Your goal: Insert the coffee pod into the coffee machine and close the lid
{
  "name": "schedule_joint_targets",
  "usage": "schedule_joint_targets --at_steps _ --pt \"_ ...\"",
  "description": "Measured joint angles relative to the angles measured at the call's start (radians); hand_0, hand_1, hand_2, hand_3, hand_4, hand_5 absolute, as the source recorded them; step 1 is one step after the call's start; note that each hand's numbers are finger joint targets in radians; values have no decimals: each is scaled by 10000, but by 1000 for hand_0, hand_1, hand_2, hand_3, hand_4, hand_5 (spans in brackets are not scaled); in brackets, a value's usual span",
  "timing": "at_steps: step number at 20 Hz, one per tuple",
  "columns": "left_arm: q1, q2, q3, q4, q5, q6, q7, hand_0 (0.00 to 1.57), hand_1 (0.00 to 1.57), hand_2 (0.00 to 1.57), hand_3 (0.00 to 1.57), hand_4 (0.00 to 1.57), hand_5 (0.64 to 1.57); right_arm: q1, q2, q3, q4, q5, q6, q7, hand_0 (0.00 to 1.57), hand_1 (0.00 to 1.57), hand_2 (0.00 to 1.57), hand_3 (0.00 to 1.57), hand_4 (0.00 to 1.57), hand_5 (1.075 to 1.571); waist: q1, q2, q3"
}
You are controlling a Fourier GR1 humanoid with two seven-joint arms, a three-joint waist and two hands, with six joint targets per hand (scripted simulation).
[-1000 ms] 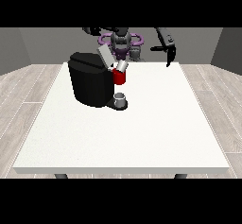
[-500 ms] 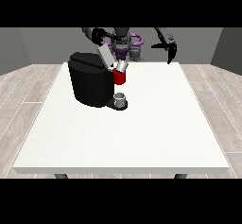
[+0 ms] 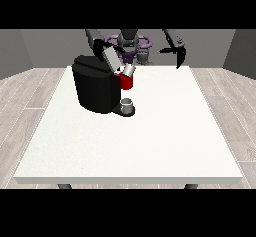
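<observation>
You see a big white flat table (image 3: pixel 150 146) filling the middle of the frame. The robot's body (image 3: pixel 131 43) is small at the top centre, w/ purple rings near its chest.

In the upper left part of the table sits the big black boxy coffee machine (image 3: pixel 96 86). Its grey flat lid (image 3: pixel 112 58) is tilted up, sticking out from the top right of the machine. Just under the lid's lower end there is a red thing at the machine (image 3: pixel 126 81), w/ a small silver bit on top of it. Below that, at the machine's front foot, stands a small grey cup-like thing (image 3: pixel 127 103) on the black base. That is a mug, not the pod, so no sure spot for the pod in this view.

The hand at the view's left (image 3: pixel 100 44) is at the top of the lid, right by it. It's too small & dark to tell if its fingers are apart or together.

The hand at the view's right (image 3: pixel 178 55) hangs in the air at the upper right, over the far table edge, well apart from the machine. Its fingers point down, straight & relaxed, holding nothing.
</observation>
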Motion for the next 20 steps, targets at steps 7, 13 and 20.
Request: schedule_joint_targets --at_steps 7,13,20 --pt "161 103 18 -114 196 25 -26 0 0 0 0 298 1571 -589 -4 -242 760 -96 -36 -392 0 0 0 0 438 1571 -56 146 -47" --pt "-117 263 36 -107 321 -36 99 0 0 0 0 385 1571 -1120 -268 -494 1132 -292 171 -456 0 0 0 0 396 1571 -30 338 -71" --pt "-441 484 254 450 424 -51 -263 0 0 0 0 381 1571 -1535 -112 -291 1155 46 -154 -371 0 0 0 0 441 1571 -32 639 -66"
